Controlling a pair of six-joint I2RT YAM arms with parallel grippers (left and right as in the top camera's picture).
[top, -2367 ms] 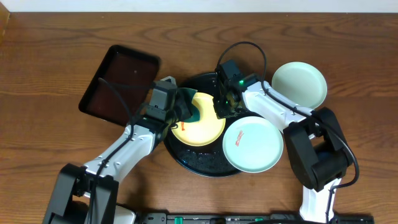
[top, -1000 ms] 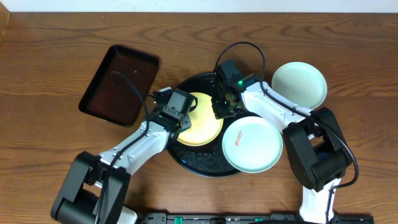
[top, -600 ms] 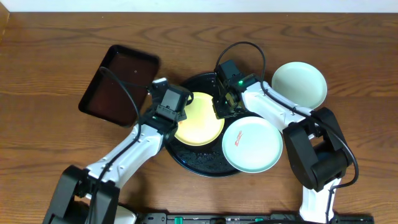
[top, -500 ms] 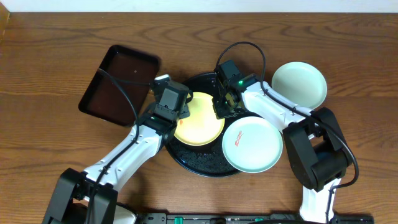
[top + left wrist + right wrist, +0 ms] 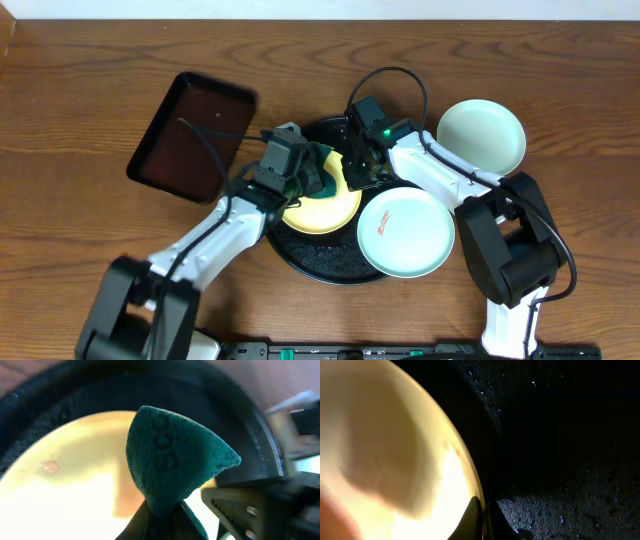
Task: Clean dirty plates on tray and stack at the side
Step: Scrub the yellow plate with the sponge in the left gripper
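Note:
The pale yellow plate (image 5: pixel 318 205) lies on the round black tray (image 5: pixel 320 262). My left gripper (image 5: pixel 305 175) is shut on a green scrub sponge (image 5: pixel 322 170) and holds it over the plate's upper part; the sponge (image 5: pixel 172 462) fills the left wrist view above the yellow plate (image 5: pixel 65 495). My right gripper (image 5: pixel 358 172) is shut on the yellow plate's right rim (image 5: pixel 465 477), one finger on each side. A mint-white plate (image 5: pixel 405 232) with a red smear lies at the tray's right edge. Another mint-white plate (image 5: pixel 481 134) sits on the table at the right.
A rectangular dark tray (image 5: pixel 192 135) lies at the left on the wooden table. The right arm's cable loops above the round tray. The two arms are close together over the tray.
My left gripper has moved slightly right over the yellow plate with the sponge, which now shows over the plate's top. The right gripper has kept its hold on the rim.

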